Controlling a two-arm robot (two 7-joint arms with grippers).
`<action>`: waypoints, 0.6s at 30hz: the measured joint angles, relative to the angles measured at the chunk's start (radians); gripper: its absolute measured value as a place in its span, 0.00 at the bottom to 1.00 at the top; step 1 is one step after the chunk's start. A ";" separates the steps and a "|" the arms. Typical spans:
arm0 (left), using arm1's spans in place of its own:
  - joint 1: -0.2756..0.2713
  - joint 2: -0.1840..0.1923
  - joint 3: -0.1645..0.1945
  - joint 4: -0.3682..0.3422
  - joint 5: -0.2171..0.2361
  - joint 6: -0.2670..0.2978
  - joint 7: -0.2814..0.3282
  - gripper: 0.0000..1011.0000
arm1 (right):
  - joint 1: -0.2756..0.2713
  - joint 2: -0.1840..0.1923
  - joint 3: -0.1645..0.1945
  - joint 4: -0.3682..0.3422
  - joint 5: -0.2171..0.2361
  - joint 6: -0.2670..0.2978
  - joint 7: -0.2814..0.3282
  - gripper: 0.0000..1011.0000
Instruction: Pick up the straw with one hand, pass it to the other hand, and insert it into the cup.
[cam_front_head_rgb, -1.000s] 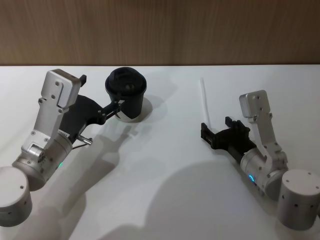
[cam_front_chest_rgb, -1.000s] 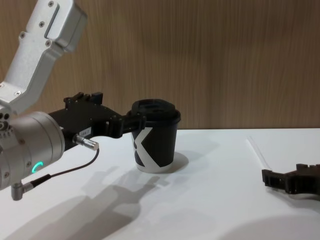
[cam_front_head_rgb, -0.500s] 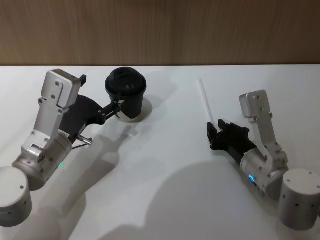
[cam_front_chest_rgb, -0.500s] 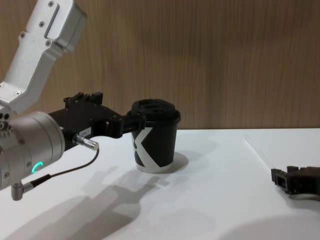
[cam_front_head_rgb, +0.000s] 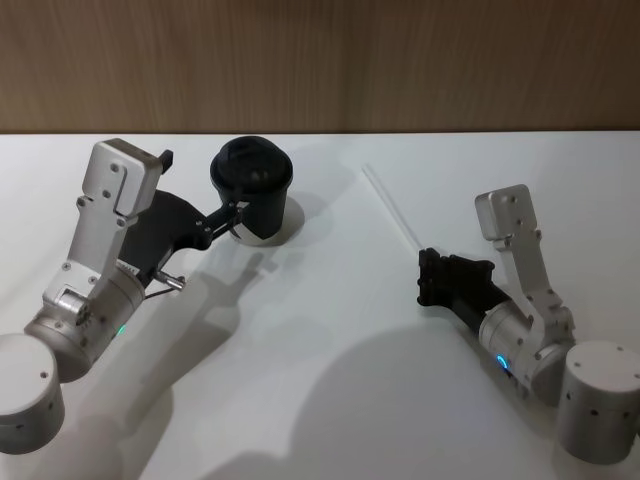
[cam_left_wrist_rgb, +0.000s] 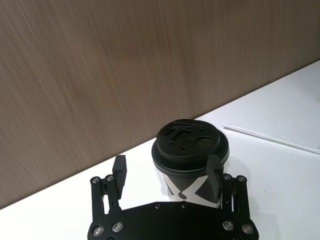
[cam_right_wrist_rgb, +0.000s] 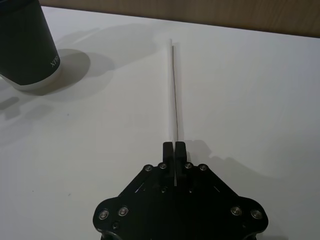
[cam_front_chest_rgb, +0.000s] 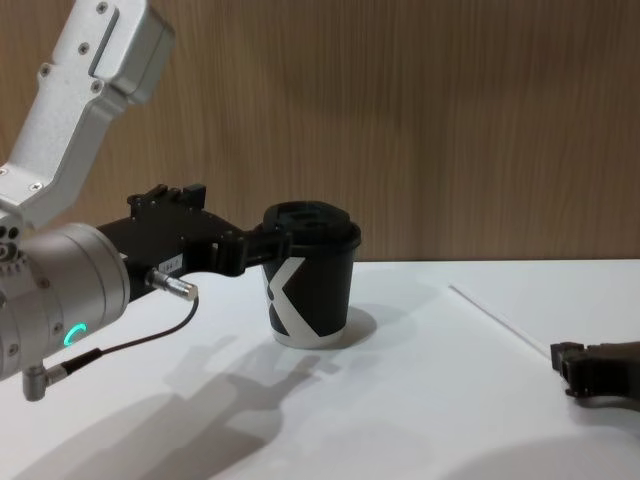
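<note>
The white straw (cam_front_head_rgb: 392, 208) (cam_right_wrist_rgb: 174, 95) (cam_front_chest_rgb: 500, 320) points away across the table from my right gripper (cam_front_head_rgb: 424, 275) (cam_right_wrist_rgb: 174, 149) (cam_front_chest_rgb: 562, 362). That blue-ringed gripper is shut on the straw's near end. The black cup (cam_front_head_rgb: 251, 190) (cam_left_wrist_rgb: 189, 160) (cam_front_chest_rgb: 312, 285) with a lid and white mark stands upright at the back left. My left gripper (cam_front_head_rgb: 236, 212) (cam_left_wrist_rgb: 166, 172) (cam_front_chest_rgb: 268, 243), green-ringed, is open and level with the cup's upper part. One finger (cam_left_wrist_rgb: 214, 172) is against the cup's side. The other finger (cam_left_wrist_rgb: 119, 170) stands apart from it.
The white table (cam_front_head_rgb: 320, 330) ends at a wooden wall (cam_front_head_rgb: 320, 60) behind the cup. A thin cable (cam_front_chest_rgb: 130, 345) hangs under the left wrist. Open table surface lies between the two arms.
My right gripper's fingers closed on the straw's near end. The straw's far end swung left towards the cup, and the gripper drew slightly back. The left arm held still.
</note>
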 joint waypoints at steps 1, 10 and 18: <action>0.000 0.000 0.000 0.000 0.000 0.000 0.000 0.99 | 0.000 0.000 0.000 0.000 0.000 0.000 0.001 0.03; 0.000 0.000 0.000 0.000 0.000 0.000 0.000 0.99 | -0.010 0.000 0.010 -0.014 0.001 -0.022 0.022 0.00; 0.000 0.000 0.000 0.000 0.000 0.000 0.000 0.99 | -0.020 0.013 0.024 -0.051 0.023 -0.097 0.063 0.00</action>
